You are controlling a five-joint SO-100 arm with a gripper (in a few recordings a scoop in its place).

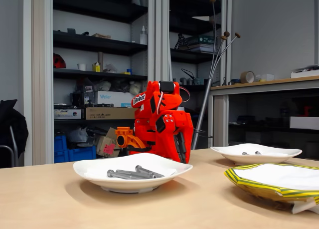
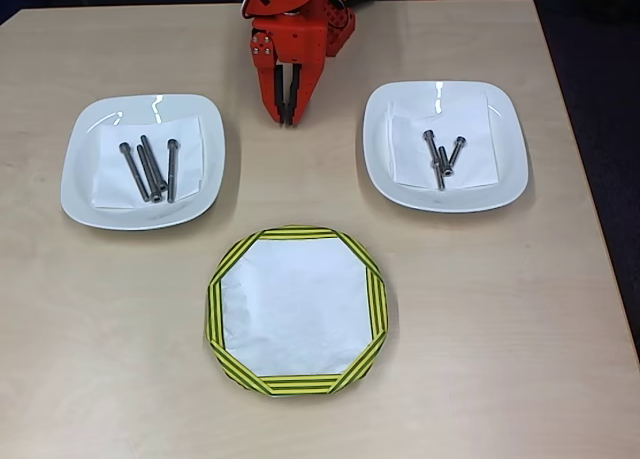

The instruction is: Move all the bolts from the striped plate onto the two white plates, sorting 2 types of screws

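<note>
The striped plate lies at the table's front middle in the overhead view, and its white inside is bare. Four long bolts rest on a napkin in the left white plate. Three short bolts lie in the right white plate. My orange gripper hangs shut and holds nothing, folded back at the table's far edge between the two white plates. In the fixed view the long bolts show in the near white plate, the short bolts in the far white plate, and the striped plate sits at the right.
The arm's orange base stands at the back middle of the wooden table. Shelves with boxes and a side desk stand behind the table.
</note>
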